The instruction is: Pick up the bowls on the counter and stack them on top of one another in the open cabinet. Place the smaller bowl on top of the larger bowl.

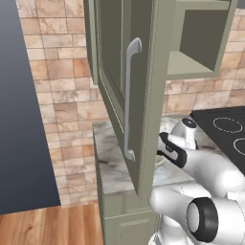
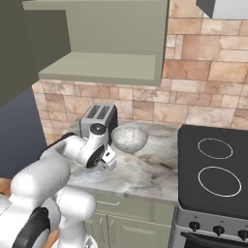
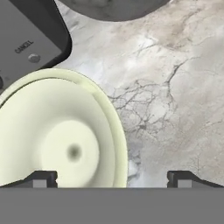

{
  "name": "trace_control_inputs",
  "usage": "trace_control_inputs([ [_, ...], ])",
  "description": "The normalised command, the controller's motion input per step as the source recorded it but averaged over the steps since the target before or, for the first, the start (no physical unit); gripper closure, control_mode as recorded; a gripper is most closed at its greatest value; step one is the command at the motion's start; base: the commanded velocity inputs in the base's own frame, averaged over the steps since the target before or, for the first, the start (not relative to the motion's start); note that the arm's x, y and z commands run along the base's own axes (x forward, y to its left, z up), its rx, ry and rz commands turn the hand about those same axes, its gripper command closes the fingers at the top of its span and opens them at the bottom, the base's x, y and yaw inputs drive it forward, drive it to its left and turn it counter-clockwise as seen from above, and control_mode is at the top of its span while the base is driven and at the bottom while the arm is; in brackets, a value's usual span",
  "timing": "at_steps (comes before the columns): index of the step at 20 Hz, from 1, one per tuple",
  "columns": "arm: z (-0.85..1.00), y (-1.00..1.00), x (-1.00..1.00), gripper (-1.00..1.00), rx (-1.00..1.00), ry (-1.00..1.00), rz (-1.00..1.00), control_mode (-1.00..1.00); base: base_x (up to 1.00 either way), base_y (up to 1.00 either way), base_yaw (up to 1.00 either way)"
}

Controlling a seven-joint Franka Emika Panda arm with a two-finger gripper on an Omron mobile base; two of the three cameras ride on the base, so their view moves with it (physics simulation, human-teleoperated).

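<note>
My claw point(image 3: 112, 178) hangs low over the counter point(image 3: 175, 96), fingers spread wide with nothing between them; one fingertip point(image 3: 41, 179) sits over the smaller bowl point(image 3: 59, 135), the other over bare marble at four o'clock in my hand view. That cream-green bowl rests on the slab just under me, filling my hand view from nine to six o'clock. The larger bowl point(image 2: 129, 137) stands on the marble at twelve o'clock beyond it, beside the toaster point(image 2: 99, 118), which sits at eleven o'clock. The open cabinet point(image 2: 104, 65) hangs above, its door point(image 1: 125, 95) swung out with the silver handle point(image 1: 129, 98) showing.
</note>
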Motion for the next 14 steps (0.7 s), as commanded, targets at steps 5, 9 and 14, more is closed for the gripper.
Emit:
trace_control_inputs([
  [5, -0.37, 0.03, 0.05, -1.00, 0.00, 0.00, 0.04, -1.00, 0.00, 0.00, 0.00],
  [9, -0.33, 0.03, 0.06, -1.00, 0.00, 0.00, 0.03, -1.00, 0.00, 0.00, 0.00],
  [14, -0.22, 0.09, 0.06, 1.00, 0.00, -0.01, 0.02, -1.00, 0.00, 0.00, 0.00],
])
